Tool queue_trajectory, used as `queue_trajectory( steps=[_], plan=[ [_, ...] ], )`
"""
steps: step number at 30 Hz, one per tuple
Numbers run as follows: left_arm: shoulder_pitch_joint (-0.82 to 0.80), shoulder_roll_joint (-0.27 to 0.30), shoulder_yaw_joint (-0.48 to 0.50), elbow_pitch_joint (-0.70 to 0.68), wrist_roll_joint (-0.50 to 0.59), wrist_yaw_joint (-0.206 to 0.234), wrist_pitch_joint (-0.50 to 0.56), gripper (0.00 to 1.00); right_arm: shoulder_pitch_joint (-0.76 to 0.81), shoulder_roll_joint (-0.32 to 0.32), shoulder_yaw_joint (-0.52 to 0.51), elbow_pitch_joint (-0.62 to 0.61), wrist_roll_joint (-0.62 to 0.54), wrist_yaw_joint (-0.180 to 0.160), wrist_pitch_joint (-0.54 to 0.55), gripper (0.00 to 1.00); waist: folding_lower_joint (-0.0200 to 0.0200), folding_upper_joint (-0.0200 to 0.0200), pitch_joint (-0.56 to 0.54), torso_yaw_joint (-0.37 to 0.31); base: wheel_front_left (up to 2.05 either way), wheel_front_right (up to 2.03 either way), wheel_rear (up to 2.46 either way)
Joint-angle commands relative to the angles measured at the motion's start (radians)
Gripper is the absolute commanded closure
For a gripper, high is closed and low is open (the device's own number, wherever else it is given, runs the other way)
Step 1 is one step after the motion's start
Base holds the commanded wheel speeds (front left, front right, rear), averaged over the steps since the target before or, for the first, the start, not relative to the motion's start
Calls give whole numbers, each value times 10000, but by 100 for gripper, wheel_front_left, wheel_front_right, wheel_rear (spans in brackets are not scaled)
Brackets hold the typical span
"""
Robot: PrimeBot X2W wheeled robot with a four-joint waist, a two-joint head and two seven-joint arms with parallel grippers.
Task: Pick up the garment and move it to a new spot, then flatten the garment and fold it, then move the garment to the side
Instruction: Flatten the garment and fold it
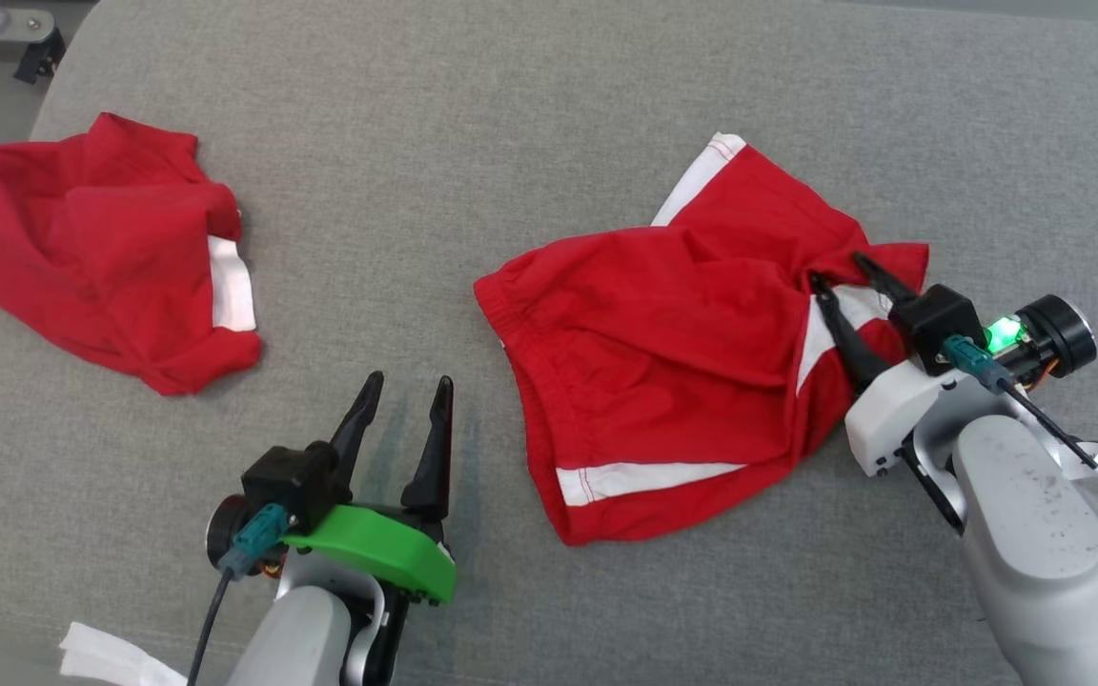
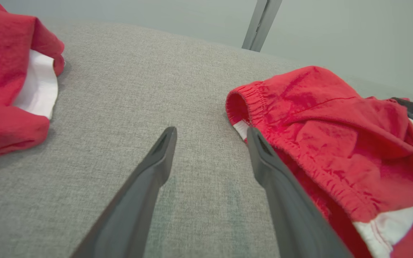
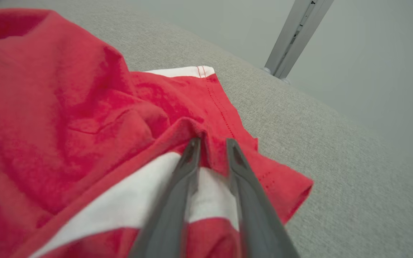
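The garment (image 1: pixel 673 362), red shorts with white side stripes, lies crumpled on the grey fabric surface (image 1: pixel 511 114), right of centre. My right gripper (image 1: pixel 837 267) rests on its right edge, fingers slightly parted. The right wrist view has a raised fold of the garment (image 3: pixel 66 125) between the fingers of that gripper (image 3: pixel 212 143), and they do not look pressed onto it. My left gripper (image 1: pixel 410 381) is open and empty over bare surface, just left of the waistband. In the left wrist view this gripper (image 2: pixel 212 132) has the garment (image 2: pixel 335 143) beside its right finger.
A second red garment (image 1: pixel 101 248) with a white stripe lies bunched at the far left, also in the left wrist view (image 2: pixel 5 71). A white cloth scrap (image 1: pixel 111 657) sits at the lower left. A metal post (image 3: pixel 292 39) stands beyond the surface's far edge.
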Motion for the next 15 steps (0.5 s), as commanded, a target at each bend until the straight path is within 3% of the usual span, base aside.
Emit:
queue_trajectory(
  steps=[1, 7, 15],
  plan=[
    [175, 25, -17, -29, -1, -44, 3, 0, 5, 64, -184, 219, -94, -17, -182, 0, 0, 0, -171, -29, 0, 0, 0],
    [652, 26, -35, -97, -7, -42, 3, 0, 571, 498, -1058, 334, -244, -17, -534, 0, 0, 0, -839, -439, 0, 0, 0],
    [1124, 29, -704, 186, -567, -39, 3, 0, 2140, 801, -1654, -1064, 53, -18, -552, 0, 0, 0, -1558, -1011, 0, 0, 0]
  ],
)
